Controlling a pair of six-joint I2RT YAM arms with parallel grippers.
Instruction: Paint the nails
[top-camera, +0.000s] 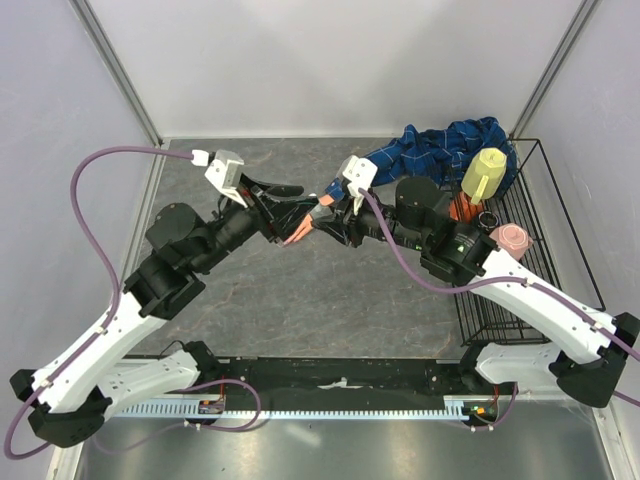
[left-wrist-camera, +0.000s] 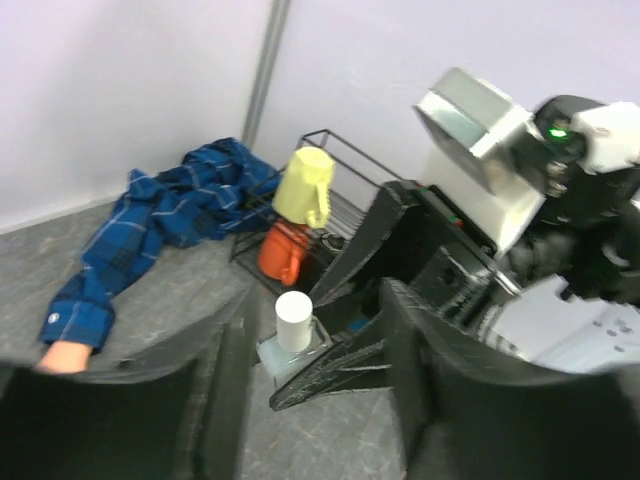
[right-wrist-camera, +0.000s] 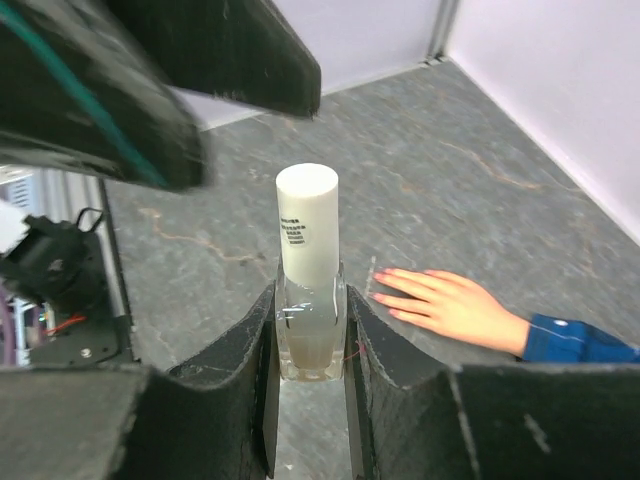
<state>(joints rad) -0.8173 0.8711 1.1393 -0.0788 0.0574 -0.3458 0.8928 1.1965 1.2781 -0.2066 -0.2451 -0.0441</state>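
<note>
A small clear bottle (right-wrist-camera: 311, 330) with a tall white cap (right-wrist-camera: 307, 225) stands upright between the fingers of my right gripper (right-wrist-camera: 310, 300), which is shut on the glass body. The same bottle (left-wrist-camera: 293, 325) shows in the left wrist view. Just right of it in the right wrist view the peach mannequin hand (right-wrist-camera: 450, 305) lies flat on the table, its pinkish nails (right-wrist-camera: 385, 286) pointing at the bottle. The hand (top-camera: 298, 232) comes out of a blue plaid sleeve (top-camera: 440, 150). My left gripper (top-camera: 298, 208) hovers open close above the cap, its dark fingers (right-wrist-camera: 200, 90) apart and holding nothing.
A black wire rack (top-camera: 560, 200) stands at the right with a yellow cup (top-camera: 484, 172), an orange cup (top-camera: 462, 207) and a pink object (top-camera: 513, 238). Pale walls close in the table on the left, back and right.
</note>
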